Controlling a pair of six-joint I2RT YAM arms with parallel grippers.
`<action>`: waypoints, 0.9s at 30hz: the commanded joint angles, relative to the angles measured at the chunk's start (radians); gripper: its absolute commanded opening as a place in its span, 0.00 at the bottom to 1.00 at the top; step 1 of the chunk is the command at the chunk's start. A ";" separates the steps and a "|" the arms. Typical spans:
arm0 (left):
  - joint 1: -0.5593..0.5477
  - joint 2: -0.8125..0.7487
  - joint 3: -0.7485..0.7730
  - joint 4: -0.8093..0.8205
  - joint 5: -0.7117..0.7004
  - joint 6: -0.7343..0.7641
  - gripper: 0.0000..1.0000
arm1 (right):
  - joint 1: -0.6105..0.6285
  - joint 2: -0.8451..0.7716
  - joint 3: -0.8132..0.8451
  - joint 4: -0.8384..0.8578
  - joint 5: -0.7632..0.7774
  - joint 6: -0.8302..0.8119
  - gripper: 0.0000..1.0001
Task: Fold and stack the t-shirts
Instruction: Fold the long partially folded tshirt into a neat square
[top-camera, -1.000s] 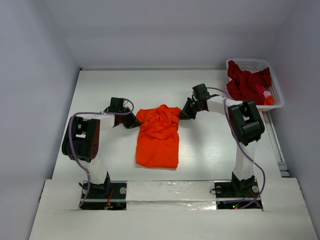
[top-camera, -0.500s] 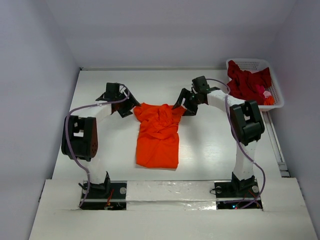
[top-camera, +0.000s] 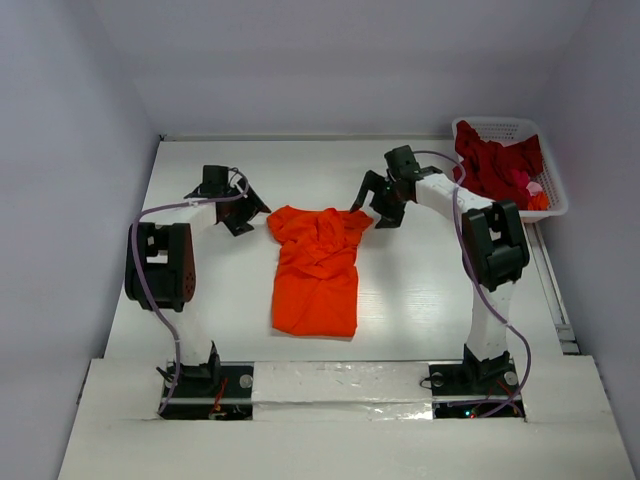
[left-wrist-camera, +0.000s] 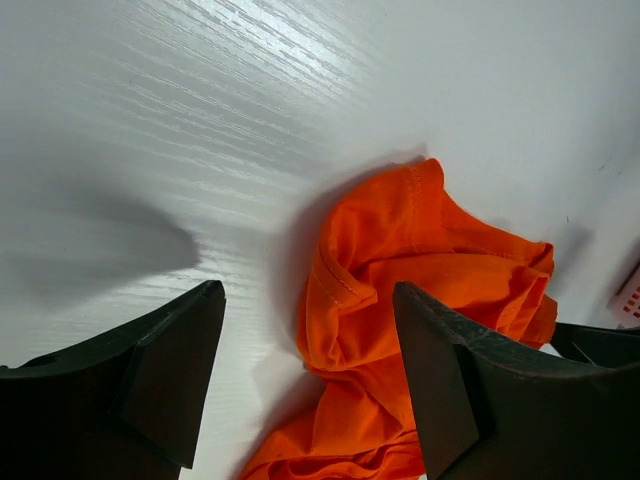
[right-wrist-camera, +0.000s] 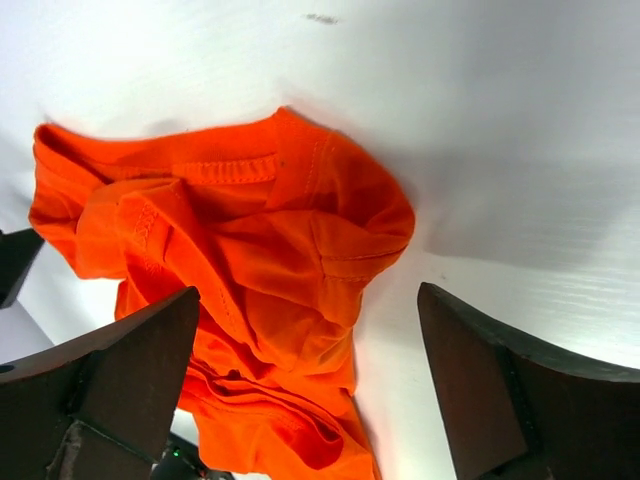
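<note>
Down on the counter (top-camera: 430, 300) now: orange t-shirt (top-camera: 316, 285), lying lengthwise in the middle between the two arms, lower half fairly flat, far end bunched into a knot of folds. Left hand (top-camera: 248, 214) just off the shirt's far left corner, spread wide, pinching nothing. Plain enough from the left wrist view, dark fingers (left-wrist-camera: 165, 365) apart with bare counter and a rumpled sleeve hem between them. Right hand (top-camera: 370, 203) mirroring that at the far right corner, likewise spread and empty, hovering over a crumpled sleeve in its own view. Over in the far right corner, a white basket (top-camera: 505, 124) holding the dark red t-shirts (top-camera: 495, 165), well apart from the action. Looks like early going: no neat fold visible, nothing stacked. Expect light, limp, thin cloth here, no stiffness at all, sure to sag and drag along the smooth counter, liable to slide out of a shallow pinch. Best bet: take a stitched hem or the shoulder seams, one per hand, for the thicker doubled fabric there, and pinch deep enough to catch a single layer rather than the whole bunch. Worth spreading that tangled top flat before any folding.
</note>
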 joint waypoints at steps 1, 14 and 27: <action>0.001 0.011 0.003 0.053 0.028 -0.006 0.64 | -0.029 0.014 0.050 -0.013 0.045 -0.017 0.94; 0.001 0.152 0.078 0.140 0.088 -0.074 0.61 | -0.047 0.101 0.165 -0.037 0.029 -0.029 0.78; -0.009 0.186 0.128 0.053 0.068 -0.040 0.58 | -0.047 0.118 0.164 -0.033 -0.044 -0.021 0.75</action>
